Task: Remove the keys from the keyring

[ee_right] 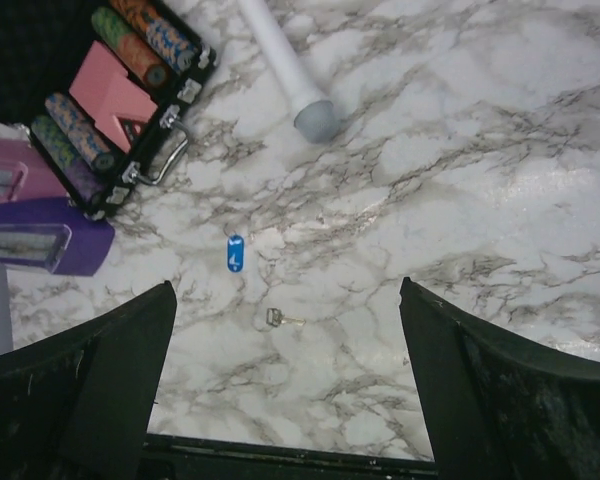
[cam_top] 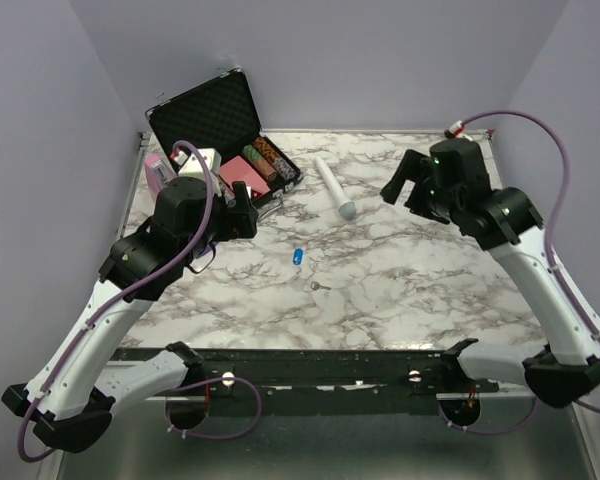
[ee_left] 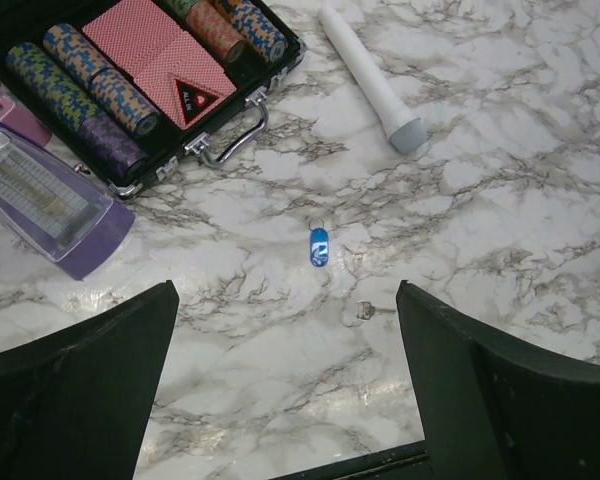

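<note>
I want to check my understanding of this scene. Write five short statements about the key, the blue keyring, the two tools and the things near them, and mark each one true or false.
1. The left tool and the right tool both stand open and hold nothing. True.
2. The key is attached to the blue keyring. False: they lie apart on the marble table.
3. The key lies nearer the table's near edge than the keyring. True.
4. The white wand lies inside the poker chip case. False: it lies on the table beside the case.
5. The case is closed. False: its lid stands open.
</note>
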Robot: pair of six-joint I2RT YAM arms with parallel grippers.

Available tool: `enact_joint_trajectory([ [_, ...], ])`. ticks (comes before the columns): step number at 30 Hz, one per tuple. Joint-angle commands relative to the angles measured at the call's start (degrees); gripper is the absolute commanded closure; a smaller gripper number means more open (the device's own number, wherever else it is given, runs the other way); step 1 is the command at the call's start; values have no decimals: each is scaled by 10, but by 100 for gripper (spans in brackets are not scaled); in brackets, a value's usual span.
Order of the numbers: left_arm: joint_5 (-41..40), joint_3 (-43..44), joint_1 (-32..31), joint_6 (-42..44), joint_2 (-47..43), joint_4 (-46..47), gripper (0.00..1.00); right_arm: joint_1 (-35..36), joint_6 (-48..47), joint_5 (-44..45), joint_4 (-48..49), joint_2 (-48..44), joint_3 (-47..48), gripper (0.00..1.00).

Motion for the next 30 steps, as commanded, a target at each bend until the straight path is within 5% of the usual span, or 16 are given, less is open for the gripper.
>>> enact_joint_trajectory([
  [1,16,-28,3,18,-41,50,1,-1,23,97,73,-92,-74,0],
  [7,39,-66,4,12,-76,93,1,0,85,138,160,-228,-202,0],
  [19,-33,-247,5,-31,-226,192,1,0,208,96,137,-357,-324,0],
  [30,-75,-307,5,-34,-300,122,1,0,236,51,104,-393,-411,0],
])
